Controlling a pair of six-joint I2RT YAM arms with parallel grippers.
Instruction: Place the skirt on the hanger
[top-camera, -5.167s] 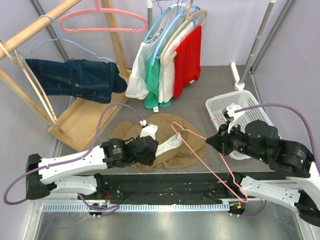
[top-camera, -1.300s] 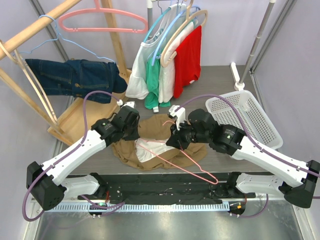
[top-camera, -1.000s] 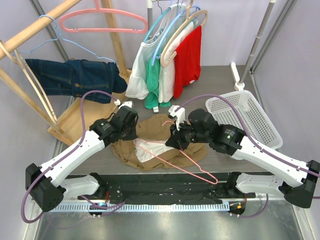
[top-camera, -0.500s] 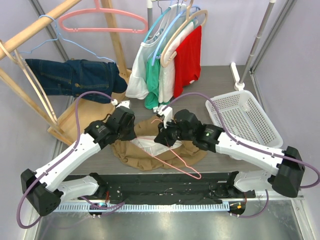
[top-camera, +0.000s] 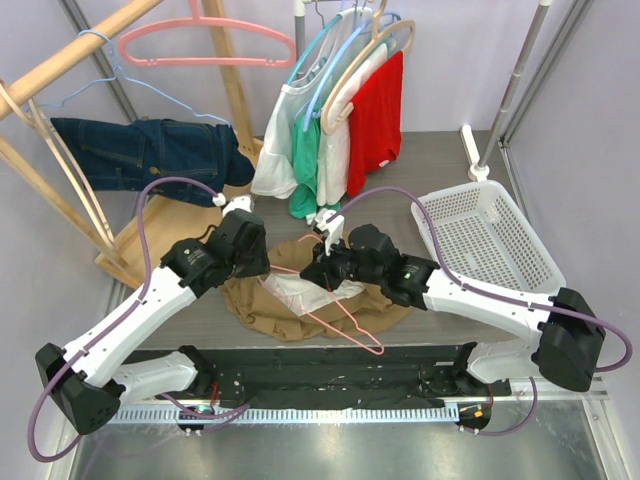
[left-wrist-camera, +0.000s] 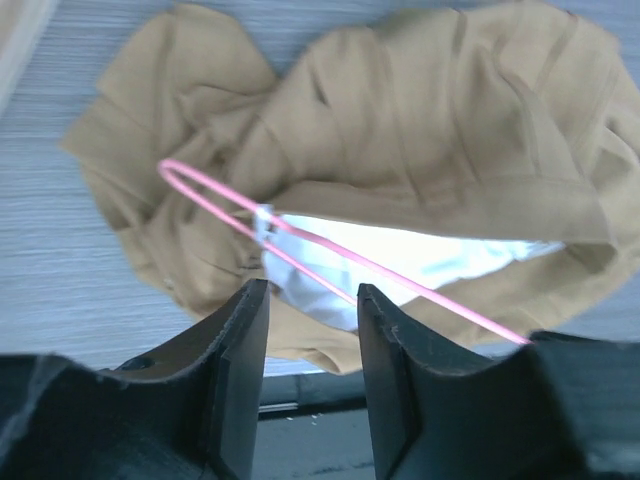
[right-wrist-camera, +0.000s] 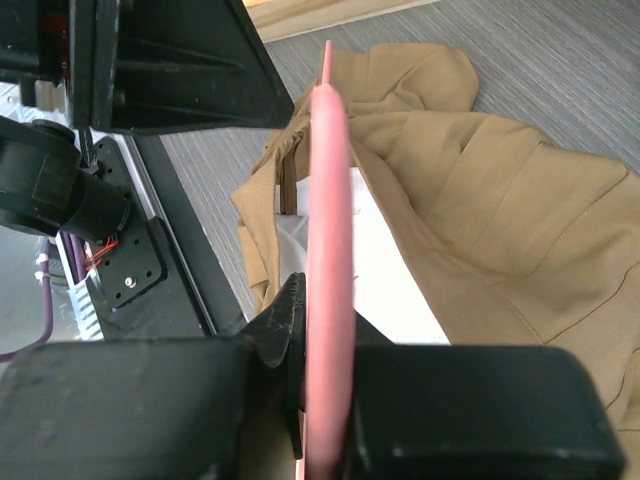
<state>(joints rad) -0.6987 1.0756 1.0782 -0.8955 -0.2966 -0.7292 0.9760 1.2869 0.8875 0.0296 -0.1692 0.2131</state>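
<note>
The tan skirt (top-camera: 255, 305) with white lining lies crumpled on the grey floor between both arms. My right gripper (top-camera: 318, 272) is shut on a thin pink wire hanger (top-camera: 372, 346), whose far end reaches over the skirt. In the right wrist view the hanger (right-wrist-camera: 328, 190) runs straight up from my clamped gripper (right-wrist-camera: 325, 330) over the skirt (right-wrist-camera: 490, 210). My left gripper (top-camera: 262, 262) hovers at the skirt's left edge. In the left wrist view that gripper (left-wrist-camera: 312, 300) stands open and empty above the skirt (left-wrist-camera: 420, 150), with the hanger's looped end (left-wrist-camera: 170, 172) lying on the fabric.
A white basket (top-camera: 480, 240) stands at the right. A wooden rack (top-camera: 160, 250) with denim shorts (top-camera: 150, 155) and a pink hanger (top-camera: 200, 45) is at the back left. Hung shirts (top-camera: 345, 120) fill the back centre. A black mat (top-camera: 320, 380) lines the near edge.
My left gripper has opened and let go of the skirt's edge. My right arm has carried the pink hanger to the left, further over the skirt.
</note>
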